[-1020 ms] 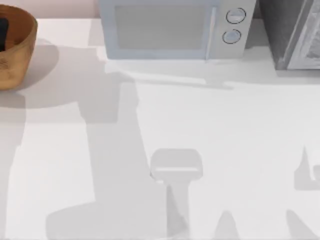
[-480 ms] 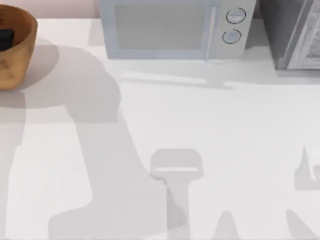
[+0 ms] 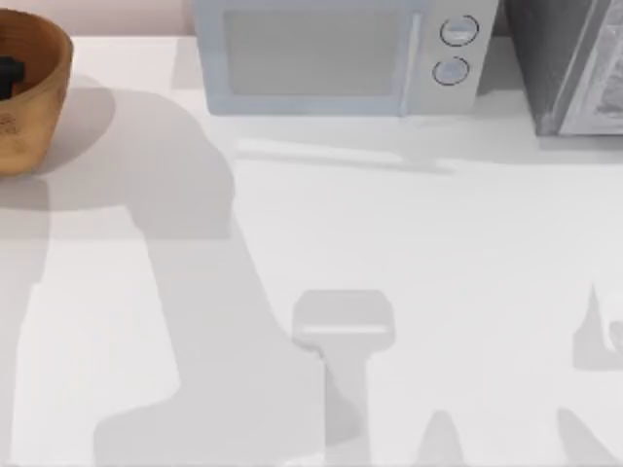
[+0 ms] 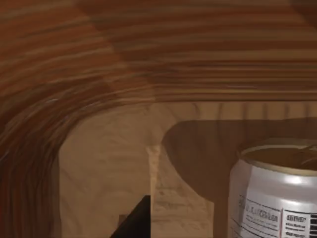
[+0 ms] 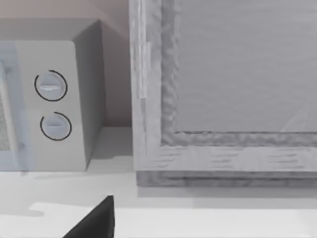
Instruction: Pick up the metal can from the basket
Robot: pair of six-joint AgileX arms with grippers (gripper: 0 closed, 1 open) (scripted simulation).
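The basket [image 3: 29, 107] stands at the table's far left back corner, cut by the top view's edge. Inside it shows a dark part of my left gripper [image 3: 9, 76]. In the left wrist view the basket's ribbed inner wall [image 4: 148, 54] curves close around the camera. The metal can [image 4: 272, 193] stands upright on the basket floor, with a dull gold top and a white-silver side with print. A black piece of my left gripper [image 4: 134, 220] sits low beside the can, apart from it. My right gripper [image 5: 94, 220] is near the back right, off the table's surface.
A pale microwave [image 3: 336, 53] stands at the back centre with two round knobs [image 3: 458, 31]. A grey appliance [image 3: 574, 68] stands at the back right and looms close in the right wrist view [image 5: 223, 89]. Arm shadows lie across the white table [image 3: 409, 224].
The dark part of my left gripper inside the basket has shrunk and shifted slightly. The left arm's shadow on the table has changed shape. The right side looks the same.
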